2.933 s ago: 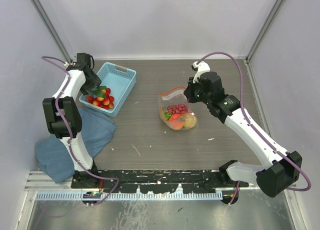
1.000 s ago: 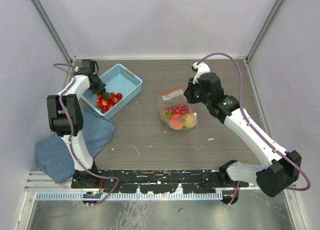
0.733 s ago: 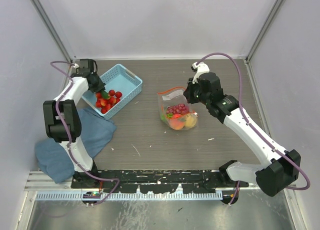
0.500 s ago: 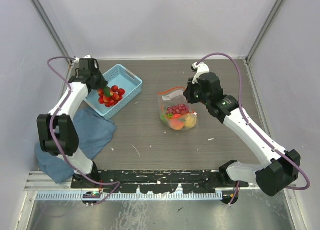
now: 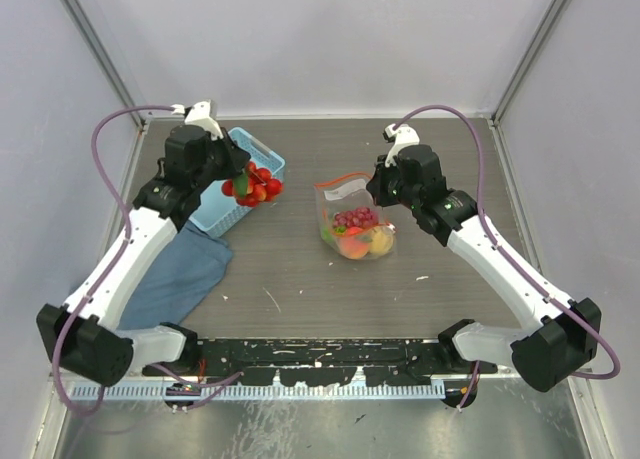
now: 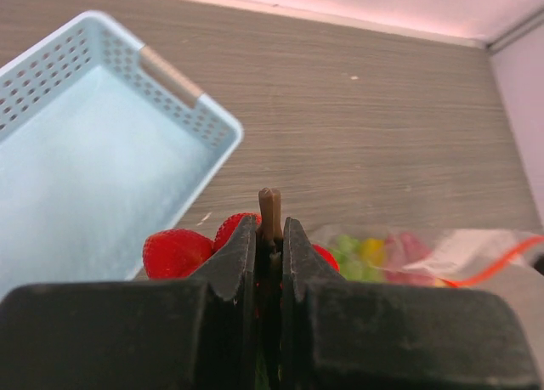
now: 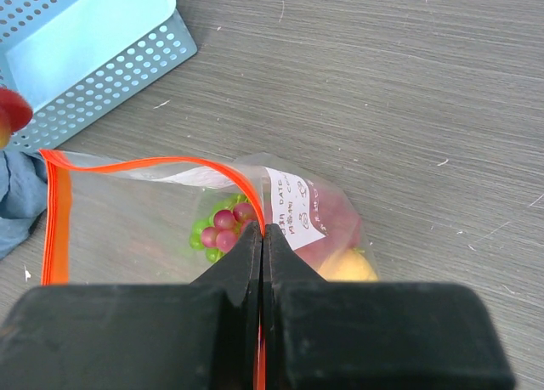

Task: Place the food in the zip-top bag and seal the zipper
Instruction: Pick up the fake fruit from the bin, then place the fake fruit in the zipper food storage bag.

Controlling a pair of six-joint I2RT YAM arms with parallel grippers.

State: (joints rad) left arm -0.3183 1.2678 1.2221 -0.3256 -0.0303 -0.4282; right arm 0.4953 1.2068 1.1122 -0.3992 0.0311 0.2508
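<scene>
Most of the food looks bagged already, with one bunch to go, I'd say. From the left: a blue cloth [image 5: 175, 274] lies on the surface, then there's the light blue basket [image 6: 59, 63], which looks empty from what shows. The left tool [image 6: 269, 233] is pinched tight on the brown stem of the red berries [image 5: 258, 182], holding them over the basket's right rim. Further right, the zip-top bag [image 5: 340, 197] has grapes [image 5: 352, 217], a peach [image 5: 350, 247] and a yellow fruit [image 5: 380, 241] inside. The right tool [image 7: 262, 235] is clamped on the zipper [image 7: 153, 162] edge, with the mouth propped open. Left to do: berries in, zipper sealed.
</scene>
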